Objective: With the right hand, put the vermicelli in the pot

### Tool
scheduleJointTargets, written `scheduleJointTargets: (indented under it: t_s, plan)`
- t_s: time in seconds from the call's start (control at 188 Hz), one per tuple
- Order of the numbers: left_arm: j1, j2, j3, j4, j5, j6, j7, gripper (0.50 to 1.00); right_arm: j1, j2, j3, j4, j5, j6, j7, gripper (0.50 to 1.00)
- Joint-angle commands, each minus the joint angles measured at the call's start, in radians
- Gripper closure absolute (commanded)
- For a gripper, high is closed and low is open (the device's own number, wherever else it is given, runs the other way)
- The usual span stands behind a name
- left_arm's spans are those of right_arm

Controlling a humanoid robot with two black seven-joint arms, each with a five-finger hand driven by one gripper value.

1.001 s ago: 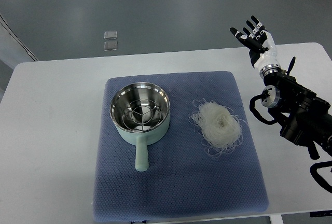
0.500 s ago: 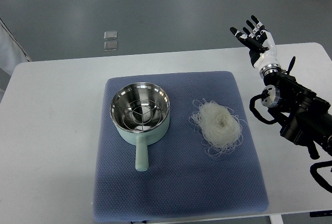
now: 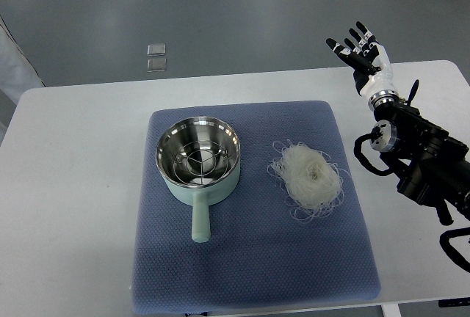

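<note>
Fingers (image 3: 351, 42) spread on my right hand (image 3: 360, 51), up at the bench (image 3: 73, 155) far corner, holding nothing. Vermicelli (image 3: 308, 174) sits on the mat (image 3: 250, 273), just right of the pot (image 3: 198, 157). Nothing done; reach, grab, drop all left.

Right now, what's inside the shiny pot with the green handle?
The steel pot with the pale green handle holds only a round wire rack. What lies beneath the rack is partly hidden.

The pot (image 3: 198, 161) is pale mint green outside, shiny steel inside. The vermicelli (image 3: 310, 176) is translucent white. The mat (image 3: 250, 258) is dull blue with a fine dotted weave. The table (image 3: 73, 207) is white.
</note>
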Motion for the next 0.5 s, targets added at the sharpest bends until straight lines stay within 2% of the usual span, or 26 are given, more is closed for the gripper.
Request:
scheduleJointTargets:
  t_s: [0.0, 0.495]
  plan:
    - [0.0, 0.0, 0.002, 0.0, 0.0, 0.0, 0.0, 0.5, 0.0, 0.001, 0.0, 0.0, 0.0, -0.002, 0.0, 0.572]
    - [-0.002, 0.0, 0.0, 0.0, 0.0, 0.0, -0.001, 0.5, 0.003, -0.003, -0.003, 0.008, -0.015, 0.003, 0.0, 0.572]
